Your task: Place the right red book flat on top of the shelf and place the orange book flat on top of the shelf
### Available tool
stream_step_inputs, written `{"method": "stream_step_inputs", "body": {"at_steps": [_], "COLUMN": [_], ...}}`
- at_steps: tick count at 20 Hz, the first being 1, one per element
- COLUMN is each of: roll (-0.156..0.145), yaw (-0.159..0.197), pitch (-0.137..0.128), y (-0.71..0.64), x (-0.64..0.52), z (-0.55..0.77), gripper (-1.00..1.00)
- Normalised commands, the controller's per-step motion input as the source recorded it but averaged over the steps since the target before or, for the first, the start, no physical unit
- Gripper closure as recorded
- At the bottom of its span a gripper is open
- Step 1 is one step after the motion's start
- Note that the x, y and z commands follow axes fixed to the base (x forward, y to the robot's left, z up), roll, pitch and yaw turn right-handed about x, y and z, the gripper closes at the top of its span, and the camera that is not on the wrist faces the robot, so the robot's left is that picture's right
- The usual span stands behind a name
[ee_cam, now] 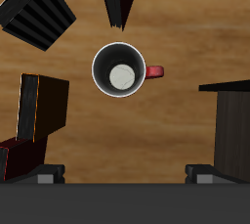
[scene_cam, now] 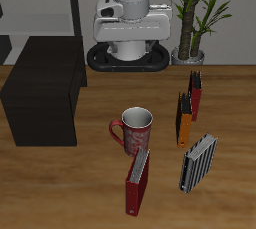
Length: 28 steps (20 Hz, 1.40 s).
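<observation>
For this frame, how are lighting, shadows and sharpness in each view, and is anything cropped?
Exterior view: even, soft light, faint shadows under the mug and the shelf, no glare, slightly coarse render. Wrist view: sharp, with the mug seen straight down; the shelf and the striped book are cut by the frame edges.

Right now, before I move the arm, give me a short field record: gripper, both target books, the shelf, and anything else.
gripper: open, holding nothing, looking down on the mug
right red book: on the table, behind the orange book
orange book: on the table beside the mug, next to the darker red book
shelf: no book on its top
striped book: on the table, nearer the front edge than the orange book
task progress: neither book placed yet
</observation>
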Motion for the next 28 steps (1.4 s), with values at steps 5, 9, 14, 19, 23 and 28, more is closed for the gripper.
{"method": "stream_step_inputs", "body": {"at_steps": [5,9,14,19,23,28], "roll": [0.014,-0.023,0.011,0.006,0.01,0.023], "yaw": [0.016,-0.018,0.021,-0.039,-0.019,-0.011], "pitch": [-0.009,-0.016,-0.01,0.004,0.008,0.049], "y": [0.08,0.05,0.05,-0.12,-0.06,0.03], "x": [0.24,0.34,0.26,0.48,0.36,0.52], "z": [0.12,0.23,0.16,0.08,0.02,-0.12], "gripper": [-1.0,-1.0,-1.0,-1.0,-1.0,-1.0]}}
